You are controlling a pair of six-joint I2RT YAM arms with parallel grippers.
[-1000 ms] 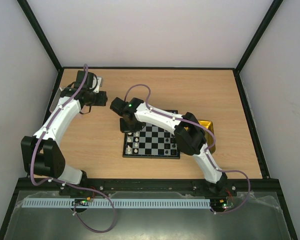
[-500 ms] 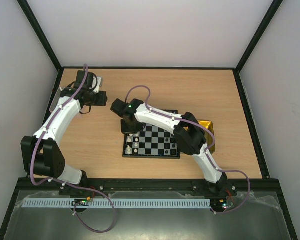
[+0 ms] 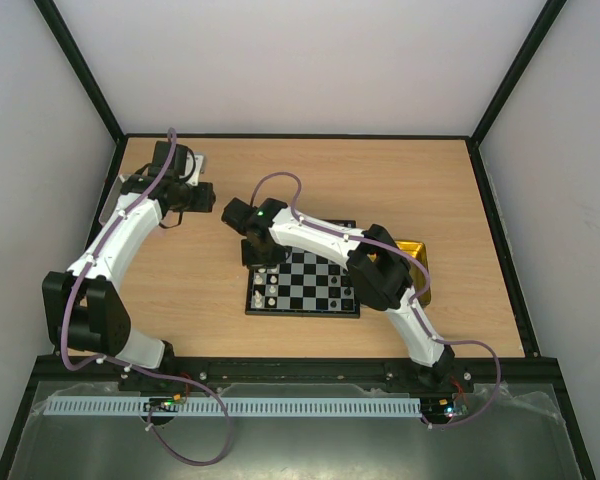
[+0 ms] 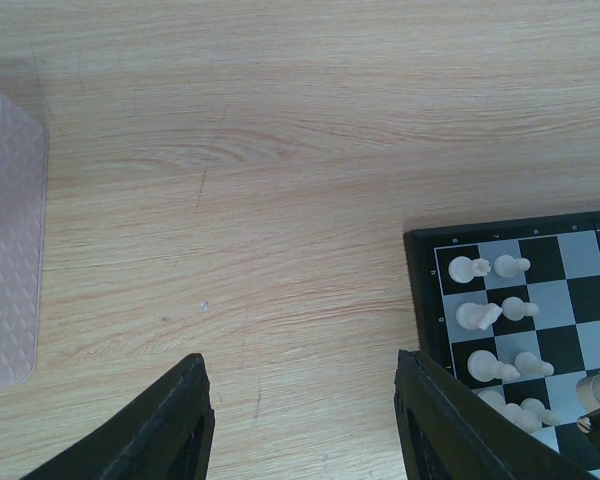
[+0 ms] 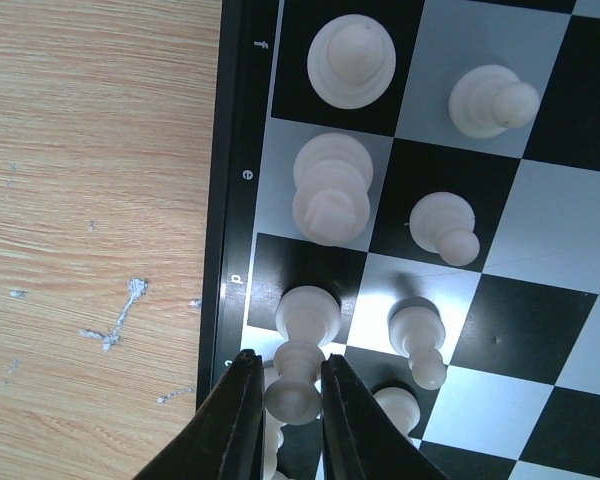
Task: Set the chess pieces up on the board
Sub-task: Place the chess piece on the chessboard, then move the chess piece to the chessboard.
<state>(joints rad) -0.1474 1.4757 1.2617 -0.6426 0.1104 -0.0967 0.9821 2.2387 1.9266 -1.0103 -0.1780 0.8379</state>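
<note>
Wooden desk [image 3: 400, 180] carries one small square black-and-white checkered board [image 3: 315, 285] with a thin black border, set toward the near edge; one shiny yellow rectangular tray [image 3: 420, 262] lies just beside the board's right edge; one grey tray [image 3: 197, 162] sits at the desk's far left corner; two white-and-black arms reach in from the near edge. The left gripper [image 3: 202, 195] hangs near the grey tray, well apart from the board; the right gripper [image 3: 257, 255] is over the middle of the board's left edge; white chess pieces [image 3: 270, 292] fill the board's left columns, too small to count from above.

Left wrist: the left gripper [image 4: 305, 420] stands moderately wide over bare wood, nothing between its two black fingers [image 4: 170, 425]; the board's corner [image 4: 425, 300] shows at the right with eight white chess pieces [image 4: 475, 315] in four pairs; the grey tray's pale textured wall [image 4: 15, 250] lies at the left edge.

Right wrist: the right gripper [image 5: 288, 365] is narrow, its two fingers [image 5: 235, 420] close on either side of the head of one tall white piece [image 5: 308, 315] standing on a dark square at the board's border [image 5: 240, 150]; whether they press it or merely flank it I cannot tell; seven white pieces show whole, an eighth is half hidden behind the fingers.
</note>
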